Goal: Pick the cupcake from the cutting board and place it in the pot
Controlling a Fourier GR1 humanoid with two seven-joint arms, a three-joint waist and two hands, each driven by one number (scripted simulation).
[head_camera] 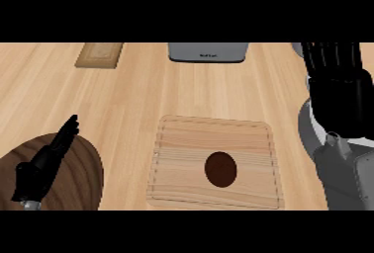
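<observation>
Hands: left hand [45,160] straight-fingered, right hand [335,66] unreadable; one cupcake [220,169] on one cutting board [186,133]

- Bright, even, warm light covers the wooden bench [131,99]; no single source stands out.
- No glare or hot spots appear.
- Shadows are faint; none falls clearly beside the cutting board [215,163].
- Edges look soft throughout, with slight blur on the black left hand [44,163].
</observation>
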